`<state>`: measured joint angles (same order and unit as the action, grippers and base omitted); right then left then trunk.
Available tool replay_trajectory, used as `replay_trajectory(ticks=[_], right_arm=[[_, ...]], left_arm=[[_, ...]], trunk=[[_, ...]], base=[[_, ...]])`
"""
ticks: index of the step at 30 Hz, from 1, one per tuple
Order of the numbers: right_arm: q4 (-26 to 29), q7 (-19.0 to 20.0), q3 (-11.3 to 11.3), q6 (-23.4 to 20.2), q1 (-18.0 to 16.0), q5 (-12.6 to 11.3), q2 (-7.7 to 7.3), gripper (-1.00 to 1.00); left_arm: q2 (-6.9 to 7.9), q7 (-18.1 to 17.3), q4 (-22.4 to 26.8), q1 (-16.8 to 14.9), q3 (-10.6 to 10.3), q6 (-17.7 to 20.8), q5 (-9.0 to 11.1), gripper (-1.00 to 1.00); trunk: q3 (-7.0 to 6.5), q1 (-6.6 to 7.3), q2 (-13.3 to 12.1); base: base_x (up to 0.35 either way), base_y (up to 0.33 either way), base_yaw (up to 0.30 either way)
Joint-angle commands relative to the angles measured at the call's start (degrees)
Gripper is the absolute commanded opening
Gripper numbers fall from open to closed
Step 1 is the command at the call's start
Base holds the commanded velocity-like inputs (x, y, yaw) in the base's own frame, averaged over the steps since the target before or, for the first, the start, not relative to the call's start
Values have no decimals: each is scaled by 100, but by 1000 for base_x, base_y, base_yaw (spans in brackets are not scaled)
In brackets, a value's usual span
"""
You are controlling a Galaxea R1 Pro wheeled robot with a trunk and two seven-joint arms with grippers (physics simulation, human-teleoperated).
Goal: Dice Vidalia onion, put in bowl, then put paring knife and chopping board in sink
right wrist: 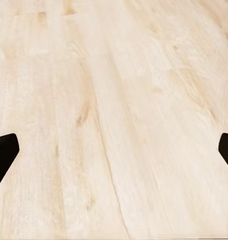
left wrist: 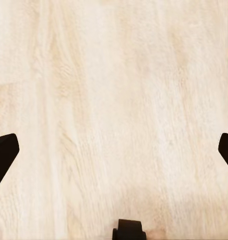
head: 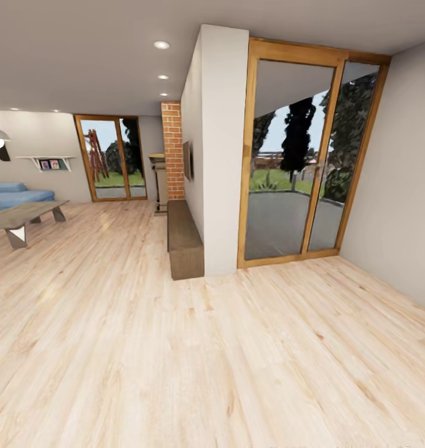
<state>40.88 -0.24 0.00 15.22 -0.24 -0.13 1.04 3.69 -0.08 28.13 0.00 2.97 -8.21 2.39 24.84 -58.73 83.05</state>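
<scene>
Bright, even lighting; clean render.
Recessed ceiling spotlights (head: 162,45) lit; daylight enters glass doors (head: 299,162); soft sheen on wood floor (head: 175,361); wide-angle stretching at edges.

Pale grained wood floor (head: 175,361), red-brick pillar (head: 172,149).

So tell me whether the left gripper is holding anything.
No: the left gripper is open, its fingertips wide apart over the bare wooden floor.

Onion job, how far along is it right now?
Nothing looks done. The head view shows a living area: wood floor, glass door, brick column. Both grippers, left and right, hang open and empty over floorboards. Every step, from finding the kitchen on, is left.
</scene>
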Motion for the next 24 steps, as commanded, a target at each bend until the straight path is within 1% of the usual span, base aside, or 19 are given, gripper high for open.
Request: replay_trajectory(ticks=[1, 24], right_arm=[[-1, -3, 0, 11, -2, -3, 1, 100], [-1, -3, 0, 13, -2, -5, -4, 100]], left_arm=[[0, -1, -13, 0, 1, -14, 24, 100], [-4, -1, -27, 0, 1, -14, 16, 100]], trunk=[[5, 0, 3], [5, 0, 3]], base=[[0, 0, -246], [0, 0, -246]])
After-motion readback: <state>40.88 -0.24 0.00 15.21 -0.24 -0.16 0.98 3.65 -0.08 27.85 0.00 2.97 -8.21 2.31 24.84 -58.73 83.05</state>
